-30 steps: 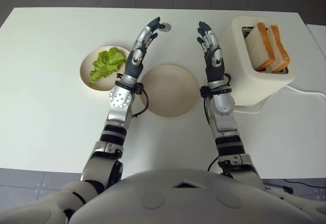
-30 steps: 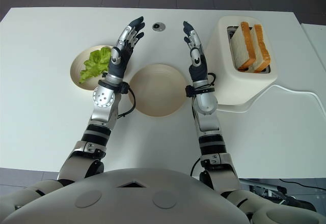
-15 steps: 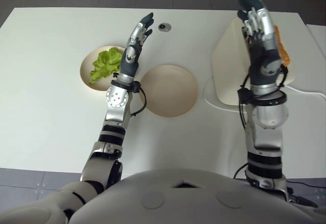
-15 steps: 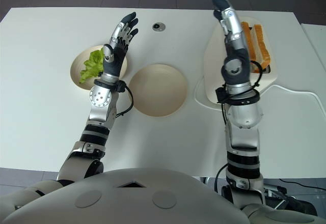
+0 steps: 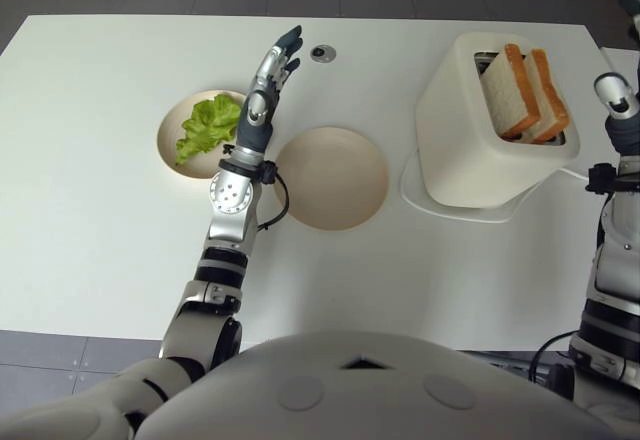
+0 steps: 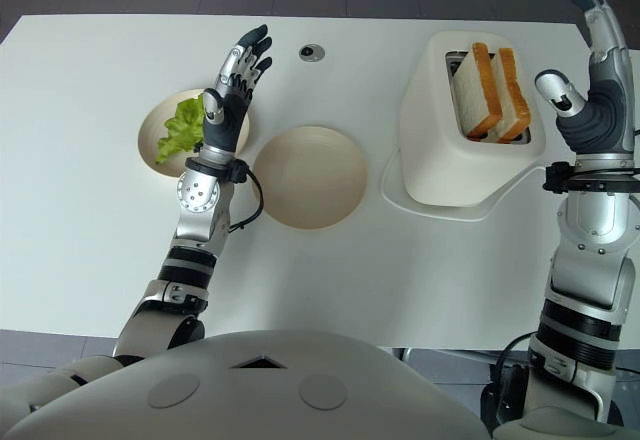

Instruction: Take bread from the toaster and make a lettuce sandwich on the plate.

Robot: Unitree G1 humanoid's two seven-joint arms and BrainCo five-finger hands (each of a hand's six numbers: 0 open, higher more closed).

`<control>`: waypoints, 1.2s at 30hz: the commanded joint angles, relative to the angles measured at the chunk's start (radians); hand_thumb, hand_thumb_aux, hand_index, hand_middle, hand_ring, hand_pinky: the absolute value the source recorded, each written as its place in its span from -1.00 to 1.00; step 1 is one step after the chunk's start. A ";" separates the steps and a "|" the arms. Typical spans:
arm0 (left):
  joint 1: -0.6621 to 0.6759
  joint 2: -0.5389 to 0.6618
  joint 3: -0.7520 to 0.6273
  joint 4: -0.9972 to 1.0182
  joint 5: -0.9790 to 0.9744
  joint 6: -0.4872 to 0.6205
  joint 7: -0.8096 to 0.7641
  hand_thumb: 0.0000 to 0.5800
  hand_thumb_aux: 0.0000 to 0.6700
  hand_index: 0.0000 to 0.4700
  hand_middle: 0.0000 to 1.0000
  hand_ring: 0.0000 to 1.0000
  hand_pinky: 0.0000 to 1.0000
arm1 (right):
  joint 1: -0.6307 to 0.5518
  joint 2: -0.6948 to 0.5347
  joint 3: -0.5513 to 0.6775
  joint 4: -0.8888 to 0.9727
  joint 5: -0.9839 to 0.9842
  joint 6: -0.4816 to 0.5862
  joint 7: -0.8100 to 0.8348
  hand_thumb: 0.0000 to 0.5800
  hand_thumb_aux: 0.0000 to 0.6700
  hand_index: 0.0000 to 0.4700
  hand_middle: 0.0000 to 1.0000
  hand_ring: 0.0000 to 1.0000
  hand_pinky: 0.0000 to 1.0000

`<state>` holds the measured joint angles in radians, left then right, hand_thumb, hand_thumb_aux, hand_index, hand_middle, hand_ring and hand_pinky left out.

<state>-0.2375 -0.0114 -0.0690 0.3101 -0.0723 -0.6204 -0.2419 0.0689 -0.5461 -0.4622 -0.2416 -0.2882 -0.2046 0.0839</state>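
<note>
Beige plate [image 6: 308, 177] lies bare; lettuce [image 6: 185, 125] sits in its dish [image 6: 148, 152] by the left hand [image 6: 232, 88], fingers apart. Farther back, bread [image 6: 490, 90] stands in the toaster [image 6: 440, 165], right hand [image 6: 595, 110] beside it, fingers apart, empty. Likely step: fetching bread; next, close on one slice.

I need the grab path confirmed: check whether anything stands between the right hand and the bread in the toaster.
Nothing visible does. The right hand hangs open just right of the toaster, and the bread slices stick up from its slots with only open air toward the hand.
</note>
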 commanded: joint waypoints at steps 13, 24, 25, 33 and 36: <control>0.027 0.011 0.009 -0.024 -0.005 0.021 0.007 -1.00 -1.00 -1.00 -1.00 -1.00 -1.00 | 0.082 -0.093 0.110 0.253 -0.062 -0.060 0.026 -1.00 -1.00 -1.00 -1.00 -1.00 -1.00; 0.032 0.012 0.009 -0.031 -0.008 0.027 0.003 -1.00 -1.00 -1.00 -1.00 -1.00 -1.00 | 0.167 -0.118 0.113 0.196 -0.035 -0.146 0.038 0.90 0.55 0.55 -1.00 -1.00 -1.00; 0.031 0.011 0.008 -0.031 -0.008 0.027 0.002 -1.00 -1.00 -1.00 -1.00 -1.00 -1.00 | 0.168 -0.119 0.109 0.188 -0.032 -0.148 0.037 1.00 0.92 0.92 -1.00 -1.00 -1.00; 0.030 0.014 0.010 -0.034 -0.013 0.032 -0.002 -1.00 -1.00 -1.00 -1.00 -1.00 -1.00 | 0.159 -0.104 0.066 0.091 0.048 -0.153 0.049 1.00 1.00 1.00 -1.00 -1.00 -1.00; 0.031 0.012 0.008 -0.034 -0.012 0.032 -0.002 -1.00 -1.00 -1.00 -1.00 -1.00 -1.00 | 0.149 -0.098 0.063 0.072 0.063 -0.146 0.053 1.00 1.00 1.00 -1.00 -1.00 -1.00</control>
<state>-0.2148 -0.0013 -0.0617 0.2817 -0.0827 -0.6015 -0.2431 0.2212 -0.6525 -0.4006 -0.1414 -0.2431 -0.3444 0.1214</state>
